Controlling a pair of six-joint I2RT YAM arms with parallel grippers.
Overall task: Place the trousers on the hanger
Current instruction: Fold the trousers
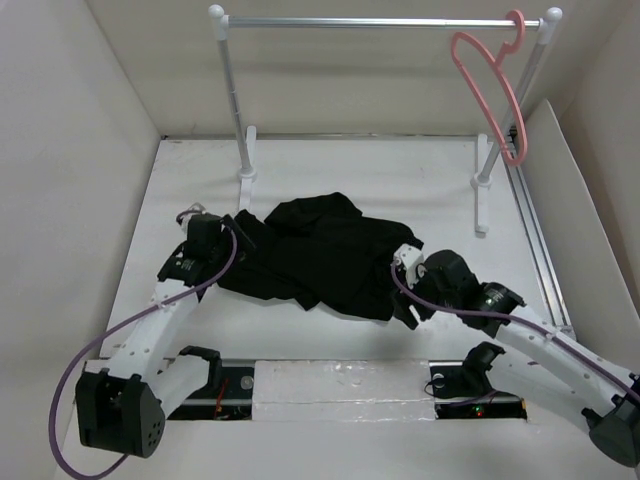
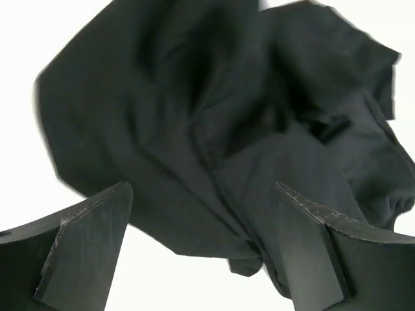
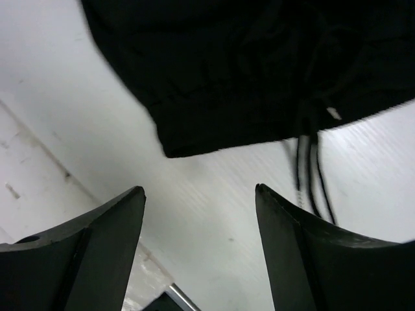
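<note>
Both jaws released | trousers (image 1: 320, 255) soft crumpled black heap | hanger (image 1: 478, 95) thin pink, hooked

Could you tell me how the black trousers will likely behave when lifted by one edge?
Probably floppy: the black soft-fabric trousers lie crumpled in deep folds, so they should sag from one grip. The cloth looks thin, so likely light. Their thin black drawstring would probably dangle loose.

- Trousers (image 1: 320, 255) lay bunched mid-table (image 1: 400, 190).
- Rail (image 1: 380, 22) stood behind the trousers, well apart.
- Hanger (image 1: 490, 90) hung from the rail's right end, behind-right of the trousers.
- Left gripper (image 2: 204, 188) sat at the trousers' left edge.
- Right gripper (image 3: 198, 194) sat at the trousers' front-right edge, near the drawstring (image 3: 311, 168).
</note>
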